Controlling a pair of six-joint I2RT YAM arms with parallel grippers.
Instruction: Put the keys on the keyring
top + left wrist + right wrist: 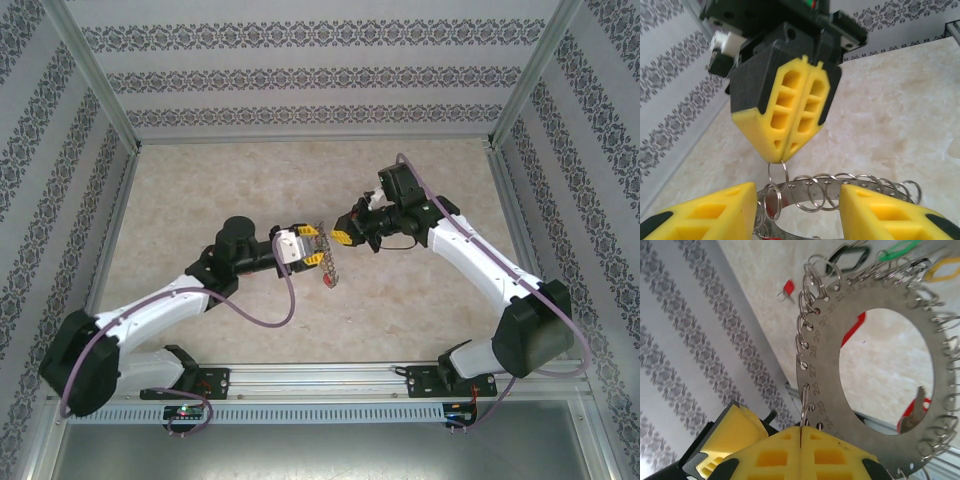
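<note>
Right jaws: the right gripper (801,434) was seen clenched, yellow pads (775,460) pressed flat together, and a small wire loop (804,402) was pinched in the seam between them.
Left jaws: the left gripper (797,202) was caught with fingers (705,212) parted and the ring's band lying in the gap. The band was not yet actually gripped.
Keyring: the keyring (820,365), a flat grey disc with numbered holes and a fringe of small loops, was held upright in the air between the two grippers, above the table (230,180).
Keys on the ring: a dark tag (847,257), a green tag (897,250) and a yellow tag (942,270) were spotted along the far rim. A silver key (915,412) with red behind it was seen through the centre hole.
Loose key: a red-tagged key (788,288) was left lying on the table, well apart from the ring.
Surroundings: patterned walls (300,70) were seen round the table.
</note>
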